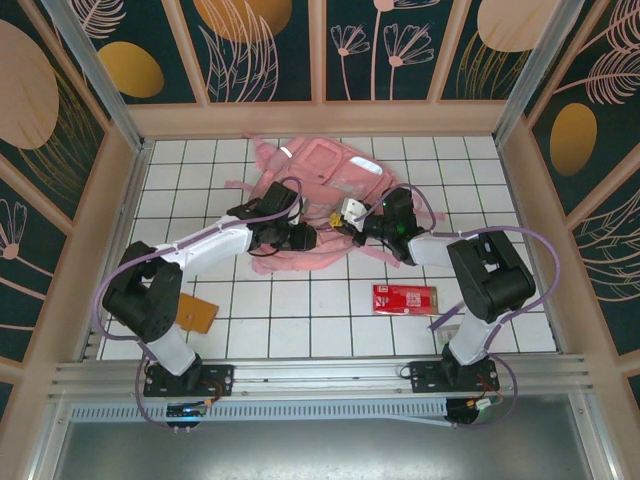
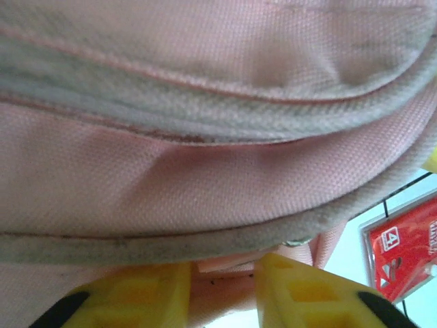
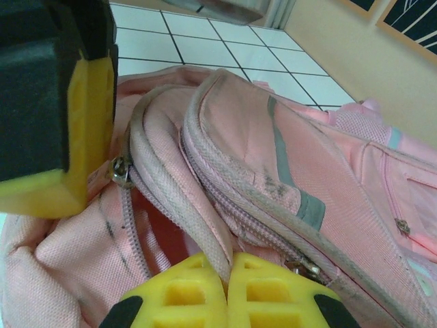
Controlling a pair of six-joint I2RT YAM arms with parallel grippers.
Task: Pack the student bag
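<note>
The bag (image 1: pixel 320 170) lies on the table (image 1: pixel 300 330), and packing looks barely begun. The right gripper (image 3: pixel 227 287) is pressed together on the bag's zip edge and seems to hold a pocket open. The left gripper (image 2: pixel 222 290) has bag cloth between its fingers, which stand a little apart. Whether it pinches, nobody can tell. A red pack (image 1: pixel 405 298) and a brown card (image 1: pixel 197 315) wait on the bag's near side, not packed.
</note>
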